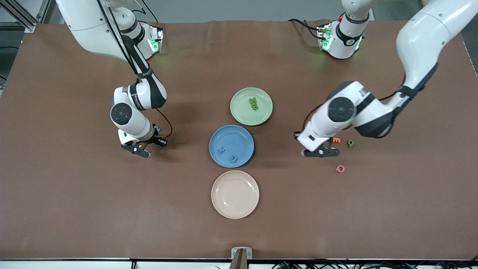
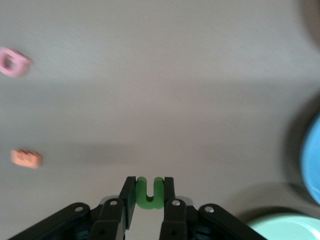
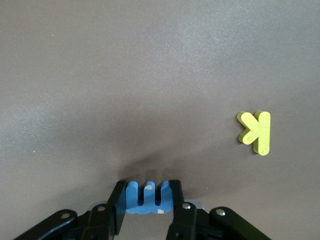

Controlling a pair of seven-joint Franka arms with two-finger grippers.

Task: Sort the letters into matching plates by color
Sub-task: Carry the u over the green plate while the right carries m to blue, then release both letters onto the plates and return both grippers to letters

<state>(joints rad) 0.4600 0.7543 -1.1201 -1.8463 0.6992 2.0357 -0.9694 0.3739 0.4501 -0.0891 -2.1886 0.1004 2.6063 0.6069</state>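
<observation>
Brown tabletop (image 1: 74, 209) under three plates, scattered letters.

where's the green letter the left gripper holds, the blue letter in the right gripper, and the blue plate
green letter (image 2: 148, 194), left wrist view, its curved base between the fingers
blue letter (image 3: 146, 197), right wrist view, its middle bar
blue plate (image 1: 231, 139), front view, bare centre

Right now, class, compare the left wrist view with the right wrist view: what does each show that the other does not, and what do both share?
Only the left wrist view shows a green letter between the left gripper fingers, a pink letter, an orange letter, and edges of the blue plate and green plate. Only the right wrist view shows a blue letter in the right gripper and a yellow letter. Both show brown table.
</observation>
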